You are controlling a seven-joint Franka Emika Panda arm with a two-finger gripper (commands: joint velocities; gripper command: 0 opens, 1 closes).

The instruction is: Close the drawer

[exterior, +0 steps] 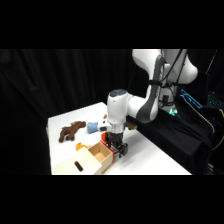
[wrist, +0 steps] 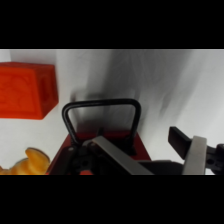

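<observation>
The drawer [exterior: 86,162] is a light tan wooden box at the table's front left, its top open and a dark oval slot on the near face. My gripper [exterior: 118,148] hangs low just past the drawer's far right end, beside the drawer's red front with a black wire handle [exterior: 107,143]. In the wrist view the wire handle [wrist: 100,116] rises from the red front right behind my left finger [wrist: 116,156]. The right finger [wrist: 193,153] stands well apart from it, so my gripper [wrist: 154,158] is open with white table and part of the red front and handle showing in the gap. The drawer is partly in the wrist view.
A brown plush toy [exterior: 70,131], a blue object [exterior: 92,127] and a small orange toy [exterior: 79,146] lie behind the drawer. An orange-red block [wrist: 25,90] and the orange toy [wrist: 33,161] show in the wrist view. The table's front edge [exterior: 120,172] runs close under the drawer.
</observation>
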